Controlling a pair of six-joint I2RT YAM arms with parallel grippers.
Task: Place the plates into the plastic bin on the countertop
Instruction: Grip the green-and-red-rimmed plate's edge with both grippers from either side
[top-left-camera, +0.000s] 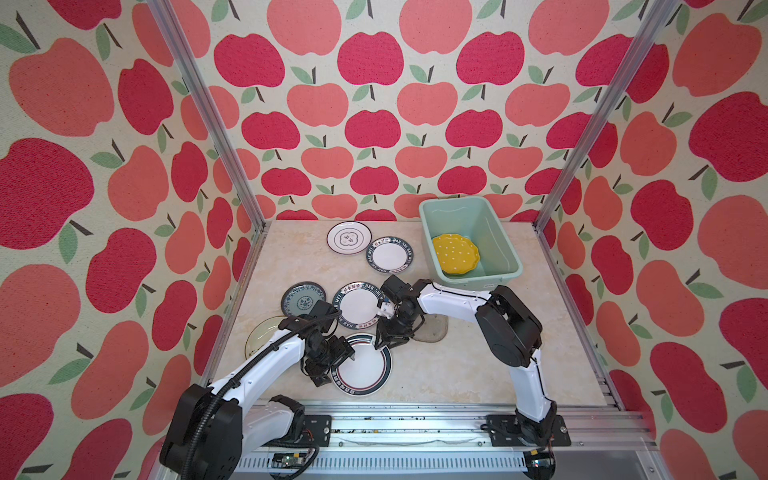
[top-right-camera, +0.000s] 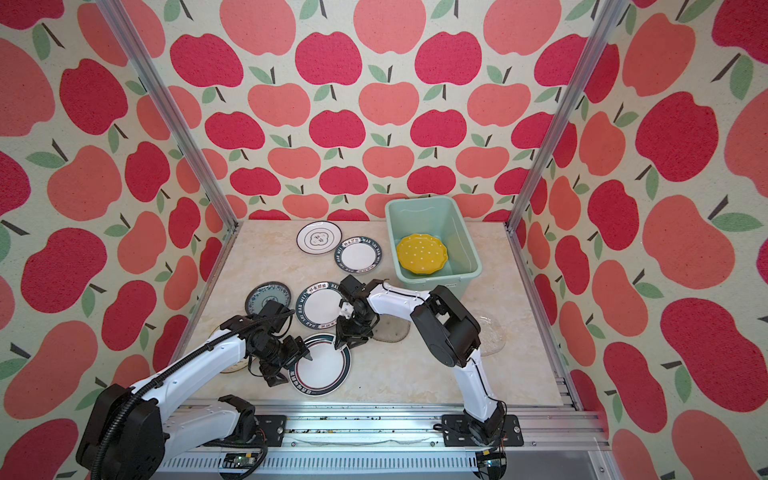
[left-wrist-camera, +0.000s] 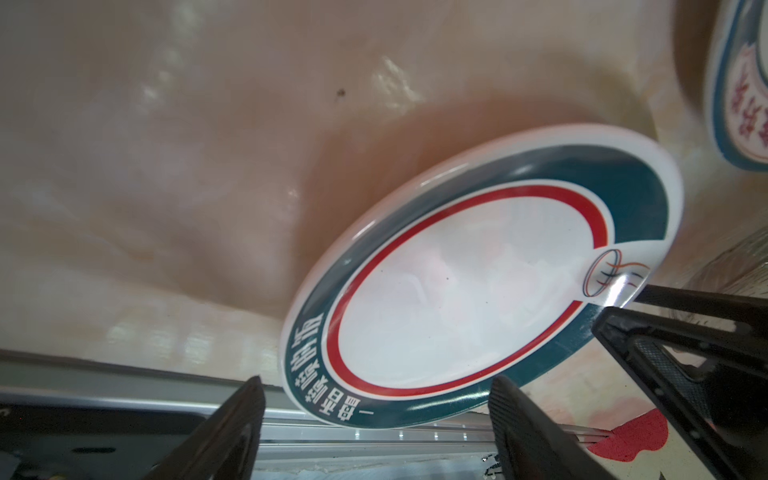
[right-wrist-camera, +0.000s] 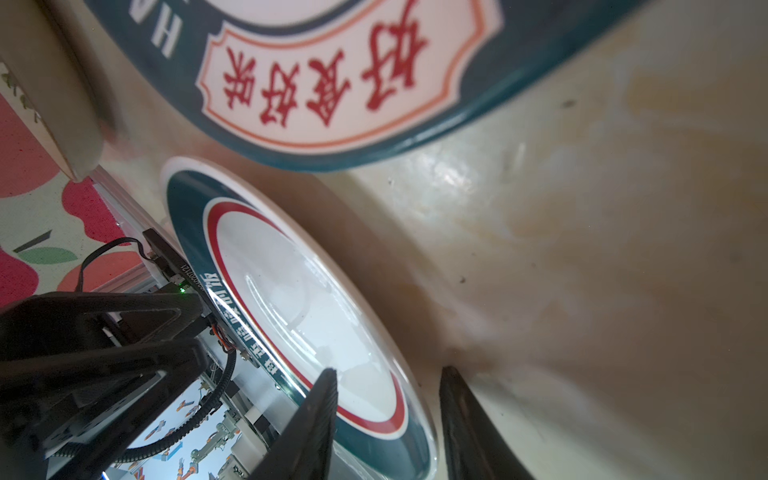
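Both top views look steeply down from high above the front rail (top-left-camera: 415, 417), side by side and facing the back wall (top-left-camera: 374, 124), so they share nearly the whole tabletop (top-left-camera: 436, 374). The left wrist camera sits low and very close behind the left claw (left-wrist-camera: 374, 390), and the right wrist camera likewise behind the right claw (right-wrist-camera: 388, 370). All four views take in the teal-and-red ringed plate (top-left-camera: 365, 365), the wrist views from opposite sides.
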